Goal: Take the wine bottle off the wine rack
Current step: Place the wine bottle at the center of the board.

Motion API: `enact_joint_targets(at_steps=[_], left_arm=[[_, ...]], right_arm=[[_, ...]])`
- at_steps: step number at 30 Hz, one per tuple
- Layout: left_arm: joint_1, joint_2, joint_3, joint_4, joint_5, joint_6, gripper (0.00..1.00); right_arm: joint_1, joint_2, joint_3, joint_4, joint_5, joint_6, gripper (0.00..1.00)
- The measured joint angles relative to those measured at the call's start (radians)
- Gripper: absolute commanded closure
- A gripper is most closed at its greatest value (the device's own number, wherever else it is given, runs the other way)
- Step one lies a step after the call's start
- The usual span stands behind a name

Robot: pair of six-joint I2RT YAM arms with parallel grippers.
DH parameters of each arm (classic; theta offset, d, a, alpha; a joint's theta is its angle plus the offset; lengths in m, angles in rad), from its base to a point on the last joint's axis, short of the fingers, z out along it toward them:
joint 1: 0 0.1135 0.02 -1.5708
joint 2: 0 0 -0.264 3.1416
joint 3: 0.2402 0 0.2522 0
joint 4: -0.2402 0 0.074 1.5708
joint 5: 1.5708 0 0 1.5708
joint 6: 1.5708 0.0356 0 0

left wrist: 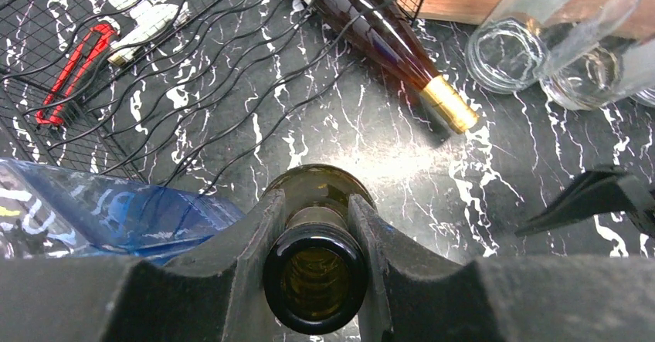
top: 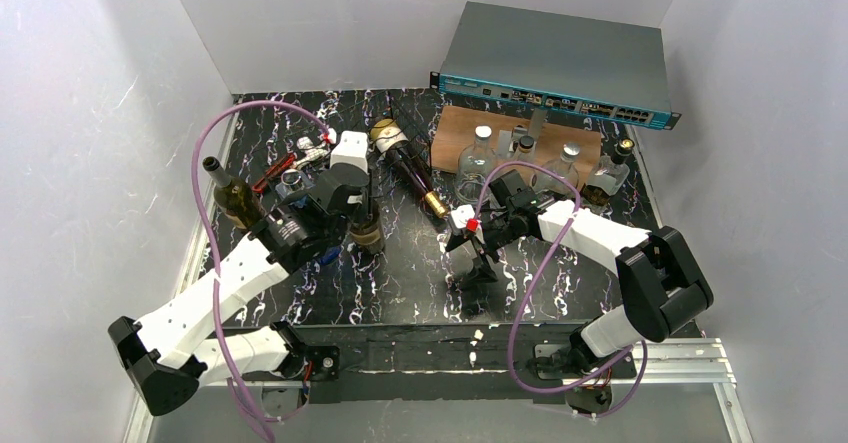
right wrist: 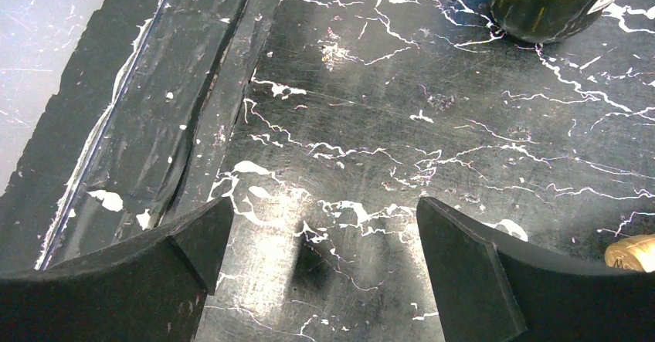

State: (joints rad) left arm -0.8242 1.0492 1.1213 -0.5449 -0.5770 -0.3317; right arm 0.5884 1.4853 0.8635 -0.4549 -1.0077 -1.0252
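One wine bottle [left wrist: 315,284] is upright, apparently on the worktop [left wrist: 386,164] just beside the wine rack [left wrist: 178,64], so the task looks nearly done (release left). Left gripper [left wrist: 315,215] is clenched on its neck. Right gripper [right wrist: 318,238] is spread wide, holding nothing. A second dark bottle [left wrist: 378,37] lies partly in the rack.
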Motion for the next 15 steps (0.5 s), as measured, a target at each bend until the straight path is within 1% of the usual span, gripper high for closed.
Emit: enact_joint_targets(at_steps=[12,13,15], left_arm=[[0.116,0.042,0.000,0.040,0.029,-0.002,1.00],[0.122,0.045,0.000,0.045,0.031,-0.002,0.99],[0.131,0.047,0.000,0.049,0.035,-0.002,0.94]], right_arm=[[0.000,0.000,0.000,-0.018,0.000,-0.017,0.02],[0.000,0.000,0.000,-0.018,0.000,-0.019,0.02],[0.000,0.000,0.000,-0.018,0.000,-0.023,0.02]])
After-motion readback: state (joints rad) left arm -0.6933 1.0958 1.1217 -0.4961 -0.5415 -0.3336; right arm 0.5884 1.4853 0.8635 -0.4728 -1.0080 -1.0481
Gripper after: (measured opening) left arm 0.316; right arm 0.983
